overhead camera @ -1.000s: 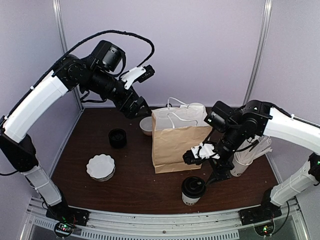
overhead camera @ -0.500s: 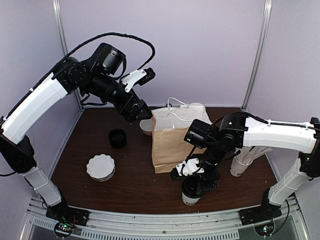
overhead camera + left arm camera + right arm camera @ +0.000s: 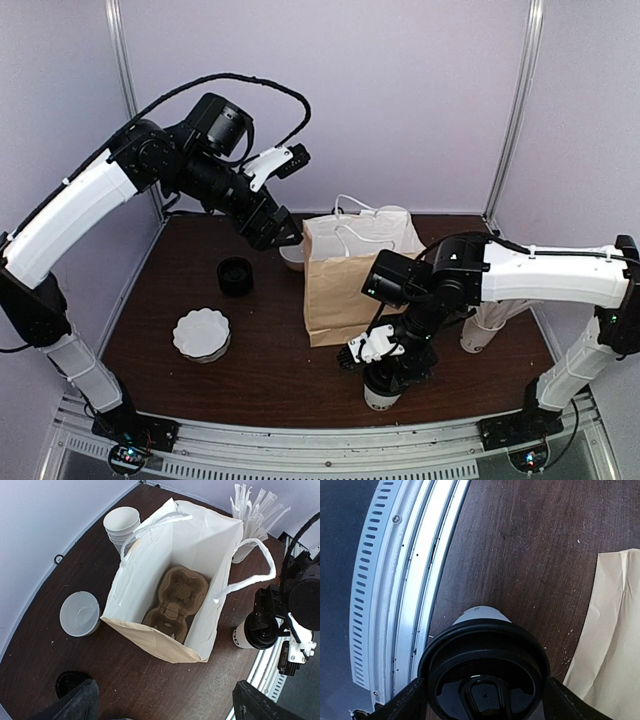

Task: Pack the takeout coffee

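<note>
The takeout coffee (image 3: 378, 396) is a white paper cup with a black lid, upright near the table's front edge, in front of the brown paper bag (image 3: 345, 290). My right gripper (image 3: 388, 368) is right above it. In the right wrist view the lid (image 3: 485, 675) fills the gap and an open finger (image 3: 412, 702) stands on each side of it. The cup also shows in the left wrist view (image 3: 241, 636). My left gripper (image 3: 283, 228) hangs open and empty above the bag's left side. The bag (image 3: 150, 640) stands open with a brown cardboard cup carrier (image 3: 177, 597) at its bottom.
A nested stack of white cups (image 3: 121, 522) stands behind the bag. A clear round tub (image 3: 292, 252) and a black lid stack (image 3: 235, 275) sit left of it. A white scalloped dish (image 3: 201, 333) is front left. A cup of wrapped sticks (image 3: 488, 325) is right.
My right arm has swung left from beside the stick cup and come down over the coffee, so its fingers now flank the lid. The left arm has barely moved.
</note>
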`<state>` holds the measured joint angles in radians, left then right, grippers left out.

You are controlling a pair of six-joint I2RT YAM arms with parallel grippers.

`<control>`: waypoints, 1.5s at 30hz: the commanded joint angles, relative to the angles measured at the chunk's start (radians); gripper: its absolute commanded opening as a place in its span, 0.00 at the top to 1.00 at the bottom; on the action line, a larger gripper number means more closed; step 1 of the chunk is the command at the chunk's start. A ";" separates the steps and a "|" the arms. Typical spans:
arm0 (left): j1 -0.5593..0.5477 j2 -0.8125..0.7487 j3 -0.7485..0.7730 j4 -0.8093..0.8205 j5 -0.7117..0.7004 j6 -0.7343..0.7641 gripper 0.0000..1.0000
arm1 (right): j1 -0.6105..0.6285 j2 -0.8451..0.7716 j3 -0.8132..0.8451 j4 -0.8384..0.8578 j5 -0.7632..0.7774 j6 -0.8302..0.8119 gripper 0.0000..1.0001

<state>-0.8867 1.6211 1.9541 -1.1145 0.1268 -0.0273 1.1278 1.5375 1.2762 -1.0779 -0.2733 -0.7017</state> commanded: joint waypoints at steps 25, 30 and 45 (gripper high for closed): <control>0.062 0.217 0.239 0.052 0.141 0.099 0.03 | -0.067 -0.166 0.242 -0.260 -0.030 -0.072 0.37; 0.069 0.308 0.329 0.050 0.124 0.140 0.02 | -0.218 -0.240 0.316 -0.335 -0.113 -0.103 0.37; 0.107 0.549 0.524 0.058 0.270 0.247 0.28 | -0.455 -0.401 0.428 -0.397 -0.171 -0.132 0.39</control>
<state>-0.7826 2.1307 2.4191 -1.0969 0.3275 0.1989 0.7082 1.1549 1.6455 -1.4441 -0.4164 -0.8165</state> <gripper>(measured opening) 0.758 0.730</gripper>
